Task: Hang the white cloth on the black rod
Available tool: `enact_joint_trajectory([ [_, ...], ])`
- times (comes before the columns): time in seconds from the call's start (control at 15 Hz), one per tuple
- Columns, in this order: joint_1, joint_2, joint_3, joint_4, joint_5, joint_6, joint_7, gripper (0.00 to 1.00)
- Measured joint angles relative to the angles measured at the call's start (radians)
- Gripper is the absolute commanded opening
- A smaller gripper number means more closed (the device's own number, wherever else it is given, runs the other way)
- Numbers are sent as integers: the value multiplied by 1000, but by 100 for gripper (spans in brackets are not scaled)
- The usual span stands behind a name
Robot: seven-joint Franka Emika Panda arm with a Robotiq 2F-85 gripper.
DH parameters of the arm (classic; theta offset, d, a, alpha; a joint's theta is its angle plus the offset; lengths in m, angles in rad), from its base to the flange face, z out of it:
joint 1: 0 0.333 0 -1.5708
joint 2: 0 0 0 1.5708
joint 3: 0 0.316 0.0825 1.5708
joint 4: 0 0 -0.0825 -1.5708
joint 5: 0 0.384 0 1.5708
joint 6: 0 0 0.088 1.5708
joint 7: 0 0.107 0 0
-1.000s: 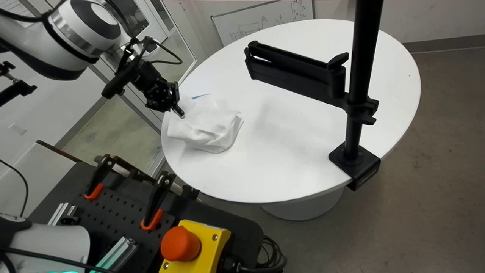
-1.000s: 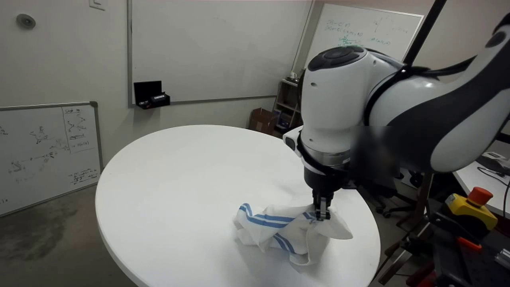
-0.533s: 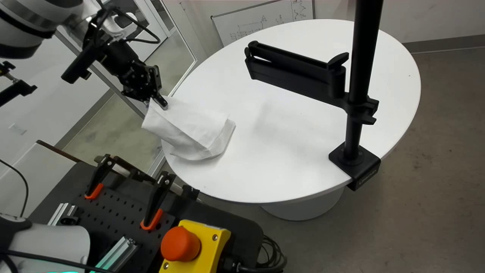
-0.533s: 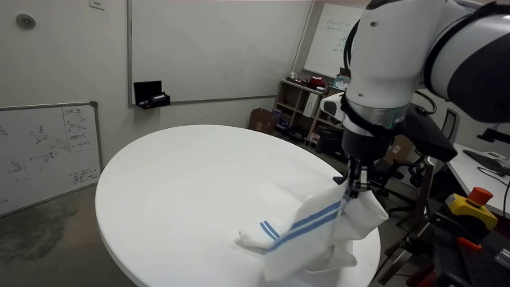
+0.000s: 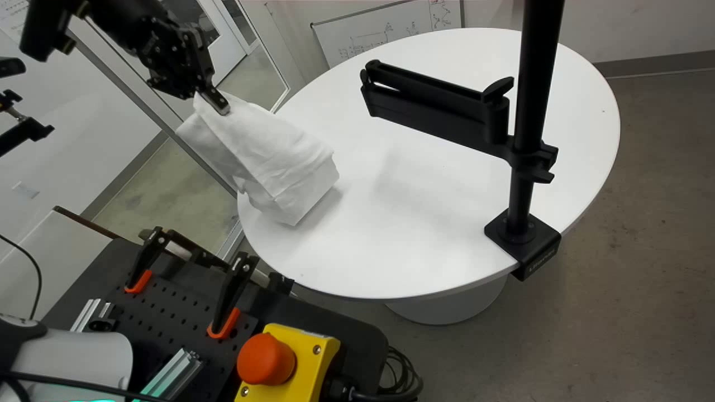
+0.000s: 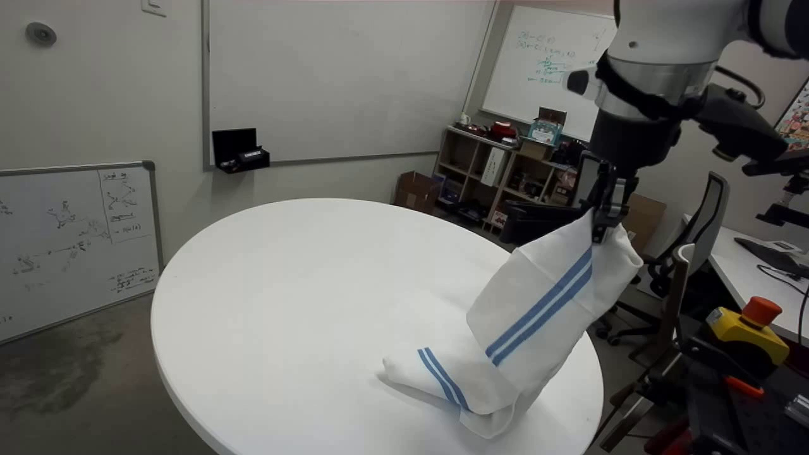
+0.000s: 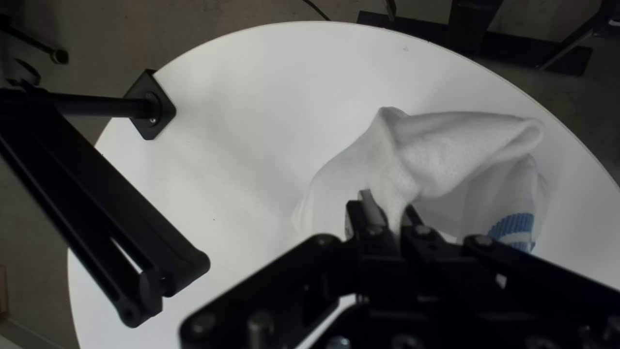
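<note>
The white cloth (image 5: pixel 268 153) has blue stripes, visible in an exterior view (image 6: pixel 537 309) and in the wrist view (image 7: pixel 436 150). My gripper (image 5: pixel 215 103) is shut on its upper part and holds it above the table's edge. The fingers also show in an exterior view (image 6: pixel 603 230) and in the wrist view (image 7: pixel 391 213), with cloth pinched between them. The cloth's lower end rests on the table. The black rod (image 5: pixel 435 109) is a folded arm standing out sideways from a black post. It shows in the wrist view (image 7: pixel 92 208) and partly in an exterior view (image 6: pixel 537 222).
The round white table (image 5: pixel 380 251) carries the post (image 5: pixel 530 111), clamped at its edge by a black base (image 5: pixel 522 240). A yellow box with a red button (image 5: pixel 290 363) and clamps (image 5: pixel 229 296) stand beside the table. A shelf (image 6: pixel 499 170) stands behind.
My gripper has risen and moved outward toward the table's edge. The cloth went from a crumpled heap to hanging from the fingers, with its lower end on the table. The black rod has not moved.
</note>
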Motion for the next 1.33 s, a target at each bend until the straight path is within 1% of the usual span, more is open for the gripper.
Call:
enact_joint_trajectory([
  [0.2, -31, -104, 27, -3, 19, -80, -13, 1],
  [0.33, -46, -169, 38, -4, 50, -142, -47, 1],
  [0.53, -75, -251, 39, -2, 92, -228, -108, 1],
  [0.73, -117, -310, 32, 8, 114, -290, -140, 1],
  [0.93, -158, -334, 23, 31, 123, -314, -141, 1],
  [1.33, -219, -327, -7, 94, 152, -324, -139, 1],
])
